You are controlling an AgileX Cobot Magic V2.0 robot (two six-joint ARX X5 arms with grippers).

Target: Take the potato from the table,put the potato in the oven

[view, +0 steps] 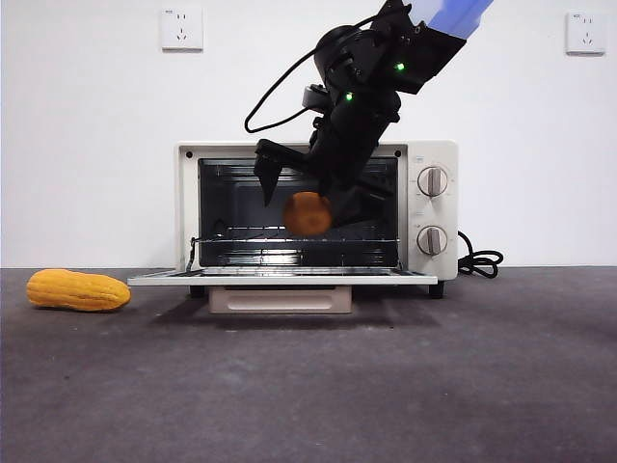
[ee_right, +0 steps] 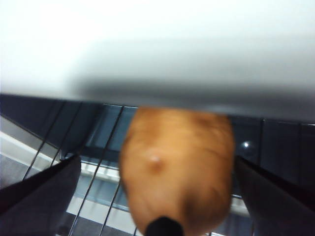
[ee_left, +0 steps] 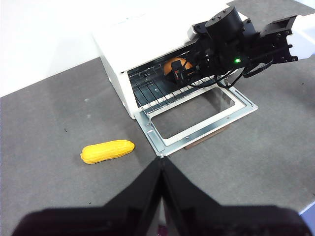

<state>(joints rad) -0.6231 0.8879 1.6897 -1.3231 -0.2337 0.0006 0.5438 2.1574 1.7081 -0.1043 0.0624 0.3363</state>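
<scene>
Now, potato (view: pixel 307 213): inside the mouth of the oven (view: pixel 432 275), above the wire rack (view: pixel 241 234), orange-brown and lumpy
Potato's grip: the jaws of the right gripper (view: pixel 310 198) stand apart on either side of it in the right wrist view, with visible gaps; whether they press it cannot be told
Potato's axis: in the right wrist view its (ee_right: pixel 178 169) long axis runs away from the camera into the oven, the broad end nearest; from the front it looks almost round
Right gripper: reaches down from above into the open oven cavity, green lights on its body
What the views add: the left wrist view shows potato (ee_left: pixel 176 65) and right gripper (ee_left: pixel 183 73) from above, over the rack (ee_left: pixel 156 89); only the front view shows the two knobs (view: pixel 432 180)
Oven door (view: pixel 280 276): folded down flat, its glass pane facing up
Left gripper (ee_left: pixel 161 167): high over the table (view: pixel 463 386), well clear of the oven, its jaws pressed together with nothing between
Corn cob (view: pixel 77 289): lies on the table to the side of the oven, apart from it
</scene>
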